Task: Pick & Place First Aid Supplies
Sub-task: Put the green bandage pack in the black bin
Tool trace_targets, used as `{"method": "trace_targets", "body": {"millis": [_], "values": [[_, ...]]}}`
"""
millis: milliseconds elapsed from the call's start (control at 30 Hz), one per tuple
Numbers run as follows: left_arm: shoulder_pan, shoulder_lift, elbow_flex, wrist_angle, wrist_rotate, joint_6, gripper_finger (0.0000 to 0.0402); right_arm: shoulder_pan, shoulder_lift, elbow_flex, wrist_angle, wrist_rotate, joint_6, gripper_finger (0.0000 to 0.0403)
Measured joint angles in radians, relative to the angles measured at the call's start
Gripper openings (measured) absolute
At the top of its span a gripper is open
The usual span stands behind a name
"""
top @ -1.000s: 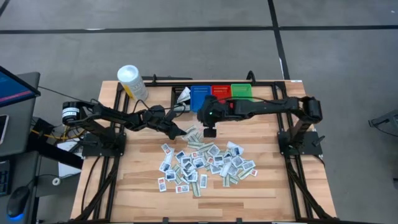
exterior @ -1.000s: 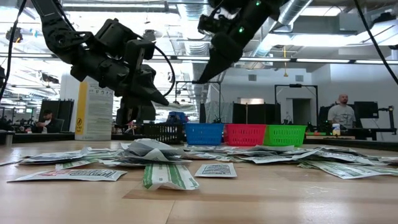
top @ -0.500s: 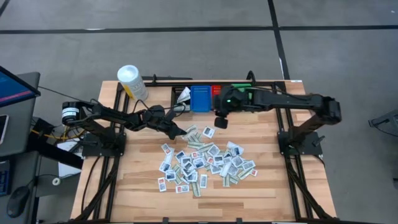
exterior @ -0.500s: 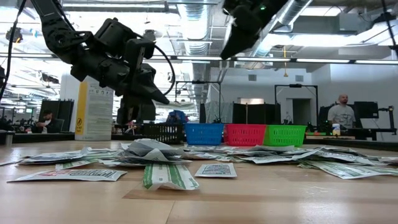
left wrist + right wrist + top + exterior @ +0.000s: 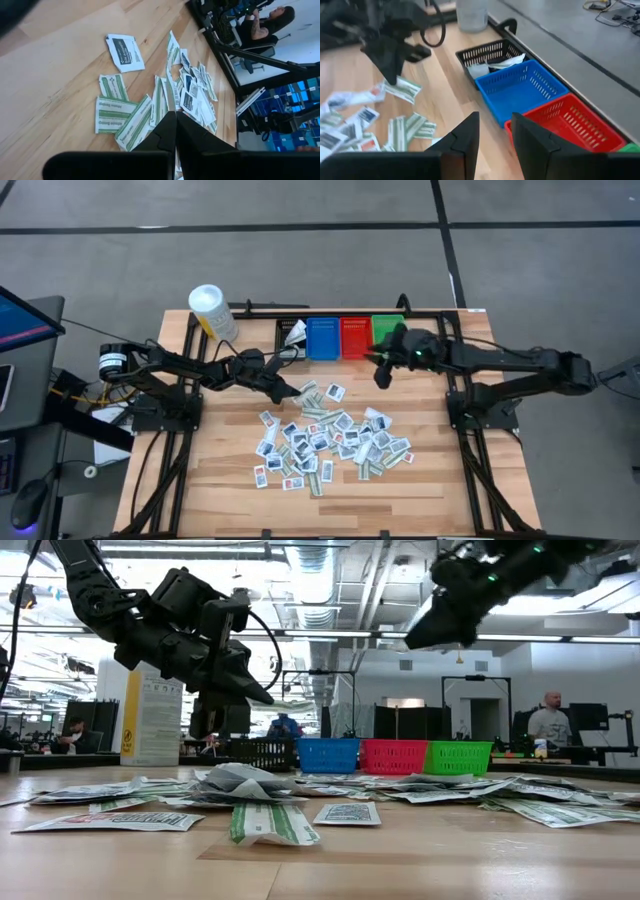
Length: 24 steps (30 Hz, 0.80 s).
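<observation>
Four small plastic mesh bins stand in a row along the far edge of the wooden table (image 5: 220,480): a black bin (image 5: 490,54) holding a few white packets, then a blue bin (image 5: 522,90), a red bin (image 5: 565,122) and a green bin (image 5: 387,327). The blue and red bins look empty in the right wrist view; the green one is barely visible there, so its contents are unclear. A white cylindrical tub with a yellow label (image 5: 211,310) stands at the table's far left corner.

The first aid supplies (image 5: 325,438), dozens of small flat white packets with green, blue or red marks, lie scattered in a loose pile on the middle of the table.

The left gripper (image 5: 297,394) hovers over the pile's far left edge, fingers pressed together. The right gripper (image 5: 381,375) hangs in front of the green bin, its fingers (image 5: 462,137) slightly apart with nothing between them
</observation>
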Motion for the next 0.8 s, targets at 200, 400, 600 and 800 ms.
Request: {"method": "trace_targets", "body": {"millis": [200, 400, 600, 800], "values": [[0.0, 0.0, 0.0, 0.021, 0.0, 0.0, 0.0006, 0.0, -0.109, -0.143, 0.086, 0.001, 0.101, 0.0107], [0.0, -0.044, 0.0, 0.051, -0.032, 0.022, 0.0006, 0.002, -0.139, -0.194, 0.09, 0.001, 0.16, 0.0107], [0.0, -0.171, 0.0, 0.059, -0.187, 0.159, 0.0005, 0.002, -0.134, -0.197, 0.092, 0.001, 0.17, 0.0107], [0.0, -0.33, 0.0, 0.07, -0.453, 0.372, 0.0008, 0.002, -0.134, -0.197, 0.094, 0.001, 0.171, 0.0107]]}}
